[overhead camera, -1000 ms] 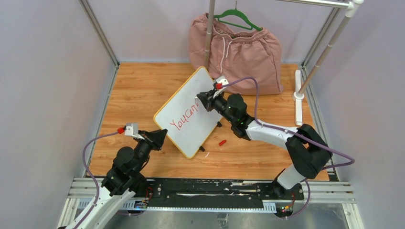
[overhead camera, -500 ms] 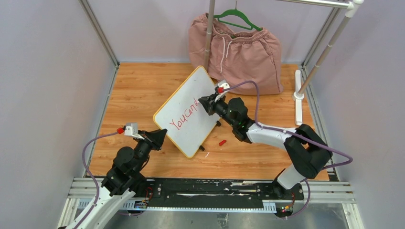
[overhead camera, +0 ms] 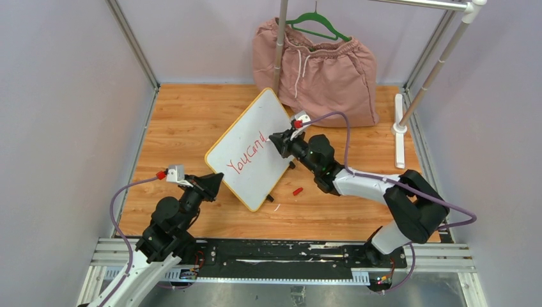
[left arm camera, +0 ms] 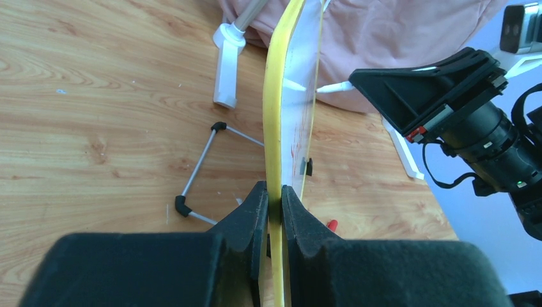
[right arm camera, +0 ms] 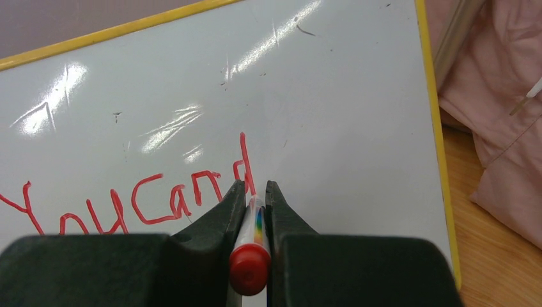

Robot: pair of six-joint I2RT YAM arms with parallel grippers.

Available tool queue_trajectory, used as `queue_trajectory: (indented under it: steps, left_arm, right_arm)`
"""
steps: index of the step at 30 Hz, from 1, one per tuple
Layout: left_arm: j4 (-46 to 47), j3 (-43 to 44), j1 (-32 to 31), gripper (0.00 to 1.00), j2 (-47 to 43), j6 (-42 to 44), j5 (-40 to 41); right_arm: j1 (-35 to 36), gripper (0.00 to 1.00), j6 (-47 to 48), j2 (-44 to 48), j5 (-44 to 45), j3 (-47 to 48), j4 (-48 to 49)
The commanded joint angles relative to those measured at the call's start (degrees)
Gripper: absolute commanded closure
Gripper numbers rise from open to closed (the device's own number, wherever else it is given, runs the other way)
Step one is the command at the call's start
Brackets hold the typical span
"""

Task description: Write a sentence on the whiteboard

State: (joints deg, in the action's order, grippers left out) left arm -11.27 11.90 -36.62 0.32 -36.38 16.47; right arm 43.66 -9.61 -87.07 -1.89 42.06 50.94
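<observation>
The whiteboard [overhead camera: 255, 176] is white with a yellow rim and stands tilted on the wooden table. My left gripper [overhead camera: 217, 181] is shut on its near left rim. In the left wrist view the yellow edge [left arm camera: 276, 96] runs between the closed gripper [left arm camera: 273, 198]. My right gripper [overhead camera: 276, 139] is shut on a red marker [right arm camera: 250, 259] whose tip touches the board [right arm camera: 339, 96]. The sentence [right arm camera: 128, 204] is red lettering reading "YouCand", and its last stroke ends at the right gripper [right arm camera: 254, 188]. It also shows in the top view [overhead camera: 246, 153].
A pink garment [overhead camera: 316, 64] lies behind the board under a green hanger [overhead camera: 317, 22] on a metal rack pole [overhead camera: 279, 45]. The rack's white foot [overhead camera: 399, 128] is at the right. A red marker cap [overhead camera: 297, 190] lies on the table near the board's wire feet [left arm camera: 198, 169].
My right gripper has moved a little right and toward me along the board, and the lettering has grown from "YouCan" to "YouCand". The left gripper has not moved.
</observation>
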Motion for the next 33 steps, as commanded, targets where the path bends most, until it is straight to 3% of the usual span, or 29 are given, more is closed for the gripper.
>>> queue_trajectory:
  steps: [1,15,33]
  left_arm:
    - [-2.85,0.43,-0.12,1.00,-1.72,2.56,1.11]
    - [-3.08,0.67,-0.13,1.00,-1.81,2.67,1.15]
    - [-2.88,0.80,-0.12,1.00,-1.72,2.89,1.28]
  right_arm:
    - [-1.07,1.00,-0.57,2.94,1.80,0.36,2.07]
    - [-1.47,1.00,-1.73,-1.79,-0.54,6.62,1.74]
    - [-1.47,1.00,-2.38,-2.51,-1.62,3.67,1.60]
